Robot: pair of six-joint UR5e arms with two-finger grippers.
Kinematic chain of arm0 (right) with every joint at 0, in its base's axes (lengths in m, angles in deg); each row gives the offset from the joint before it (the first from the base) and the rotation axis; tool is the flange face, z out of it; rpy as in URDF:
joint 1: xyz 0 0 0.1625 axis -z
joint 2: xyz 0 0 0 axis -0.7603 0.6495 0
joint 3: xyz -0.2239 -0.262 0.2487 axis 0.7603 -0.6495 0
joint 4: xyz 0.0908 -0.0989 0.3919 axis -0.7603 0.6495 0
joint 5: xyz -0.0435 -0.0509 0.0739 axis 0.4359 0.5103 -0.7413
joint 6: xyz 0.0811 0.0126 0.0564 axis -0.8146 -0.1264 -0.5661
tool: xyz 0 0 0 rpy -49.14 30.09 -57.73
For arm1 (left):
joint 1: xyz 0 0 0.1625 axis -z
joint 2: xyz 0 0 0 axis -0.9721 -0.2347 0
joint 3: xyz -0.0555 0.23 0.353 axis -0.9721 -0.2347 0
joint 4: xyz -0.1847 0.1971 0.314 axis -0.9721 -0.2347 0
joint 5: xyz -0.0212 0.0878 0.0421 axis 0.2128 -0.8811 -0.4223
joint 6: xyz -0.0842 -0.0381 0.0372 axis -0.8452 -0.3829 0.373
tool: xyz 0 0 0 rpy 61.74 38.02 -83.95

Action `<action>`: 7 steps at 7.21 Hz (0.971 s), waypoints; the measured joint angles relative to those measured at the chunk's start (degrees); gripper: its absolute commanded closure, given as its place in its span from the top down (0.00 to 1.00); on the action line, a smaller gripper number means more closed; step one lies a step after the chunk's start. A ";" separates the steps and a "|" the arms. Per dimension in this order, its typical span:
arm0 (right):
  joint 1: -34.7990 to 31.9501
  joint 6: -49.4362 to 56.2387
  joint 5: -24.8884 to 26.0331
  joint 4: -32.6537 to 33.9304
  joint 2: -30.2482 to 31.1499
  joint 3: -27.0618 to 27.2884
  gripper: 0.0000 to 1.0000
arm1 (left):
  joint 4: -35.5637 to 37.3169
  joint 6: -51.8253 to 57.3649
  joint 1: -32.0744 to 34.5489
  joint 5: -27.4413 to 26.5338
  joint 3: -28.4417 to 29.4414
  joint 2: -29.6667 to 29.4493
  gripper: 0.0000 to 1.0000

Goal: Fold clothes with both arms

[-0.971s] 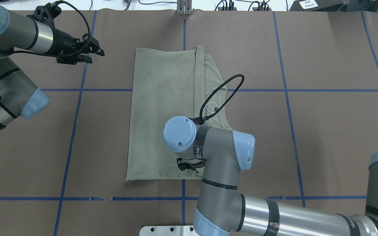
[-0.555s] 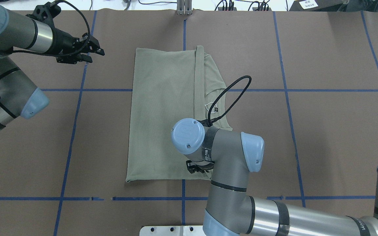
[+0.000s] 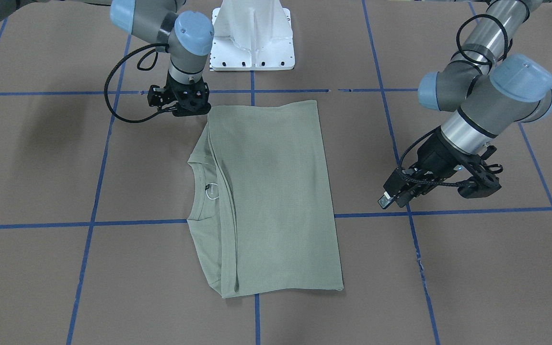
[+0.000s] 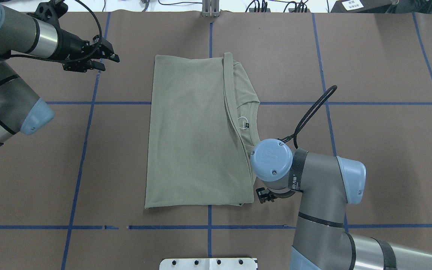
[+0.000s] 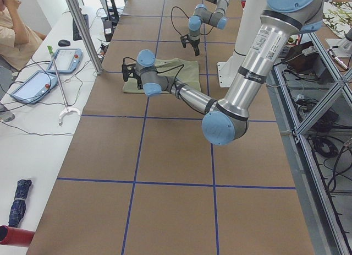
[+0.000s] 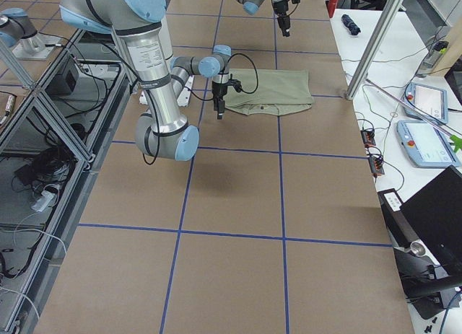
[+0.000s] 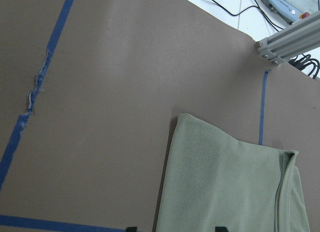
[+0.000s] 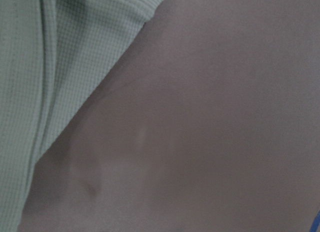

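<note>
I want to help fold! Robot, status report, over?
Left gripper open, away from sage-green knit shirt. Right gripper beside its corner; open or shut cannot be told. Shirt folded flat, nothing blocking.

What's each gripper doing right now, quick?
Left gripper: open, empty, away from the sage-green knit shirt.
Right gripper: beside the shirt's corner; open or shut cannot be told.

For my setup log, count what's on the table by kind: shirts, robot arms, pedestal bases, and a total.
Shirt: 1
Robot arms: 2, the left arm and the right arm
Pedestal base: 1
Total: 4
</note>
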 measured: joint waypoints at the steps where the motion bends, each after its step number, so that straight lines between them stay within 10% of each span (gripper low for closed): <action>1: -0.51 0.21 0.19 0.12 -1.10 0.13 1.00 | 0.32 -0.02 0.03 0.06 -0.31 0.00 0.61; 7: -9.08 4.34 3.74 -10.58 -18.92 -24.90 1.00 | 0.46 -0.02 0.14 0.17 -1.03 0.47 0.61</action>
